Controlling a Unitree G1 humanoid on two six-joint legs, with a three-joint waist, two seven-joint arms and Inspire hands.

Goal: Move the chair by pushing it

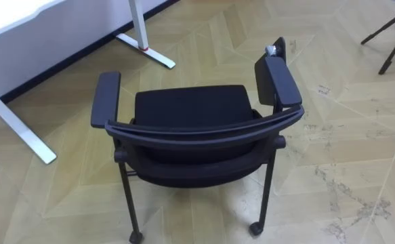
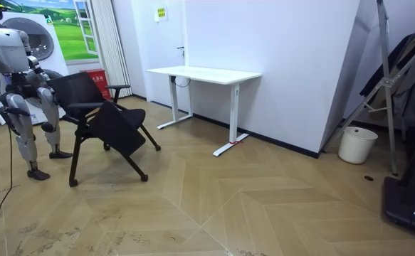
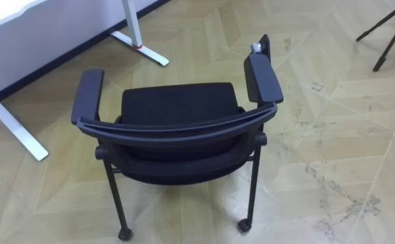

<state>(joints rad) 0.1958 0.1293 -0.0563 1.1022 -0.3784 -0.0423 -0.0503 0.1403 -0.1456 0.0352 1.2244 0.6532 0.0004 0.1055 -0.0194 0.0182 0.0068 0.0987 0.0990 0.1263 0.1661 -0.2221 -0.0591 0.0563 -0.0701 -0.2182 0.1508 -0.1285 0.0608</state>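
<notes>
The chair (image 1: 190, 108) sits straight ahead of me and below my view, back turned to me and seat facing away, so a push goes forward along the line from its backrest to its seat. The backrest rail (image 1: 204, 129) is the part of the chair nearest me, and its long axis runs across my view from left to right. It is slightly skewed: the chair's right armrest (image 1: 278, 78) lies a little farther from me than its left armrest (image 1: 106, 98). I judge from this that my left hand has the shorter reach to its end of the rail, though the chair is close to centred and both hands should take an end each. In the room view I stand just behind the chair. My hands there are too small and too mixed in with my body for me to tell whether they are released or clenched, or whether either touches the rail. Beyond the chair's seat, to its front left, stands the white desk (image 2: 203, 73), its foot (image 1: 146, 51) near the chair. The chair rests on casters (image 1: 256, 229), so I expect it to roll easily and to veer if I press unevenly.
</notes>
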